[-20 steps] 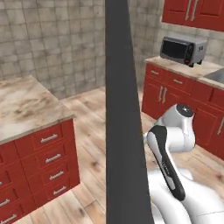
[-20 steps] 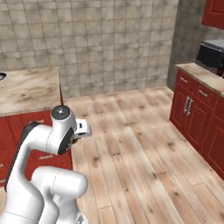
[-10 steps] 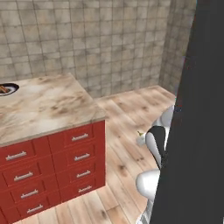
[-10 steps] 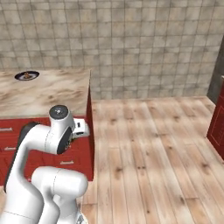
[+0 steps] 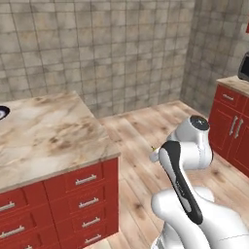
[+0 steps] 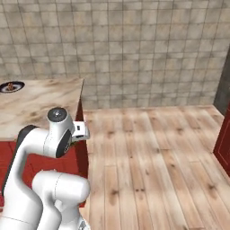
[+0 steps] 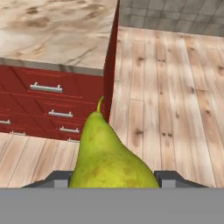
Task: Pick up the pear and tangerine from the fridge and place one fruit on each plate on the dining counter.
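Base has swung round since the earlier frames: the dark upright slab that blocked the left base view is gone from sight, the toaster-oven counter has slid off to the right edge, and the bench (image 5: 48,131) now fills the left half (whole picture shifted, so camera move, not the things). Right base view likewise brings the tiled wall square-on.

Tool (image 7: 113,177) is clamped on the pear (image 7: 109,157): yellow-green, stem pointing up away from the fingers, body sitting between the two dark fingertips (image 7: 168,178) in the hand view. Pear hangs over the wood floor (image 7: 175,96), just off the bench's corner, facing its red drawer front (image 7: 52,100).

One plate (image 6: 11,86) sits at the far left end of the bench top in the right base view, with something small and brownish on it (too small to tell what). Left base view catches a sliver of a dark plate at its left edge.

Arm is folded up, elbow high, wrist near the bench end.
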Motion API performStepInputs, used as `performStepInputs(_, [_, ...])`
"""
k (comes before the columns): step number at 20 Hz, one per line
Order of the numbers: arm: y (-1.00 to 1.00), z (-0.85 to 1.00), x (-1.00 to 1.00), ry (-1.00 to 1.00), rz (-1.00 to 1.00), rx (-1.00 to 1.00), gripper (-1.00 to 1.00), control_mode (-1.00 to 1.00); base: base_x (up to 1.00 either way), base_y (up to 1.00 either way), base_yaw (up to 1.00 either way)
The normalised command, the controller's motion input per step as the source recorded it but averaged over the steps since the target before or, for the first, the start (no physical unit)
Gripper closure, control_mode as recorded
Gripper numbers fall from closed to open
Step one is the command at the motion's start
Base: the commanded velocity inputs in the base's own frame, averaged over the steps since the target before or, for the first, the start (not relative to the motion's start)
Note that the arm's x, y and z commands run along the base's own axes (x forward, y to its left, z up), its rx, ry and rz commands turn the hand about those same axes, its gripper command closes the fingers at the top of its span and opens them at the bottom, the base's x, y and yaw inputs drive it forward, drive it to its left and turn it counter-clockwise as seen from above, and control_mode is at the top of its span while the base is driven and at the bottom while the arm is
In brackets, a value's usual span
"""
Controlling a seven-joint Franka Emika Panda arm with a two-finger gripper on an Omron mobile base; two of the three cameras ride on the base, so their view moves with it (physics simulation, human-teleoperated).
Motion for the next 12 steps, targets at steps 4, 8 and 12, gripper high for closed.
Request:
performStepInputs(4, [0.00, 0.00, 0.00, 0.00, 0.00, 0.00, 1.00, 1.00, 0.67, -0.49, 0.00])
performStepInputs(8, [0.00, 0.00, 0.00, 0.00, 0.00, 0.00, 1.00, 1.00, 0.68, -0.44, 0.03])
performStepInputs(12, [0.00, 0.00, 0.00, 0.00, 0.00, 0.00, 1.00, 1.00, 0.66, -0.42, 0.05])
